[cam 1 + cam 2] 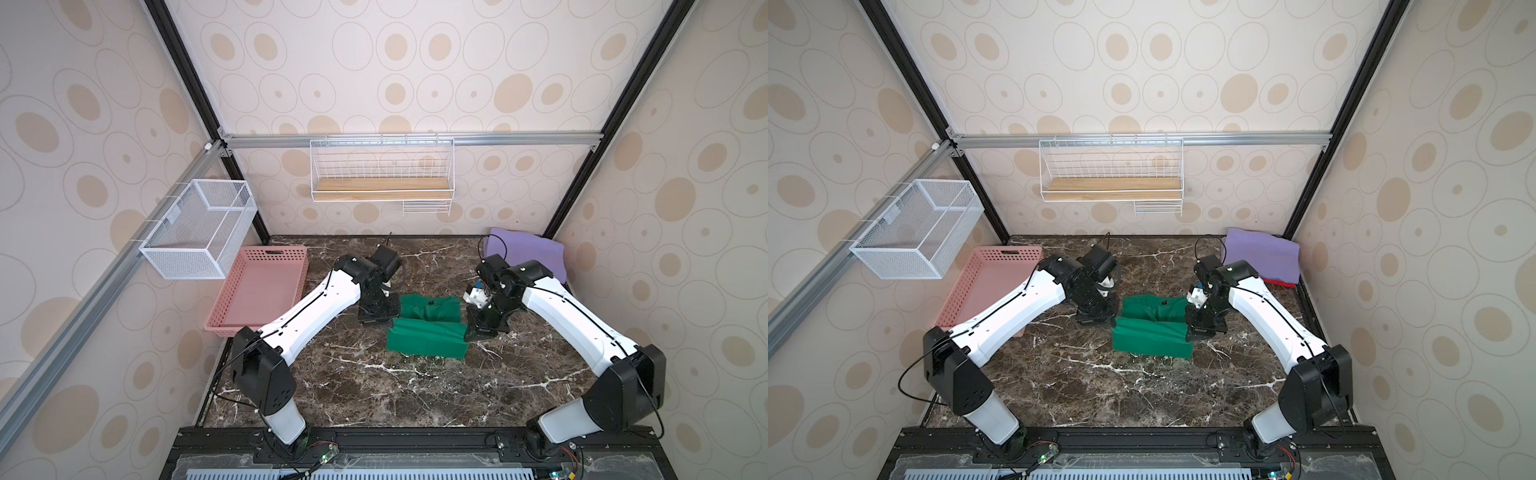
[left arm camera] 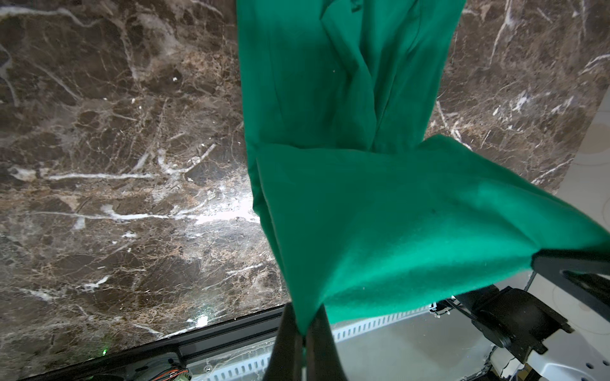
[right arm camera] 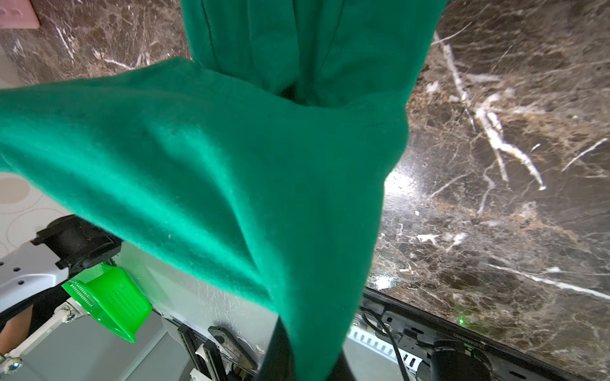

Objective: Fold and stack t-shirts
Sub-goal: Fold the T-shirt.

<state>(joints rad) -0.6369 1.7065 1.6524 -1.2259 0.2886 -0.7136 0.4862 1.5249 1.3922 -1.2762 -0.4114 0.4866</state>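
Observation:
The deep green t-shirt [image 1: 424,338] lies mid-table, its near part raised and doubled toward the back part [image 1: 430,309]. My left gripper [image 1: 388,322] is shut on the shirt's left corner. In the left wrist view the cloth [image 2: 363,214] runs down into the pinched fingertips [image 2: 303,330]. My right gripper [image 1: 469,330] is shut on the right corner, and in the right wrist view green cloth [image 3: 198,165] drapes over its fingers [image 3: 280,356]. A folded lavender t-shirt [image 1: 1262,253] sits at the back right on a red t-shirt [image 1: 1279,283].
A pink perforated basket [image 1: 274,251] stands on the marble table [image 1: 374,386] at the back left. A white mesh bin [image 1: 199,228] hangs on the left wall. A wire shelf with a wooden board [image 1: 382,187] hangs on the back wall. Both arms flank the green shirt.

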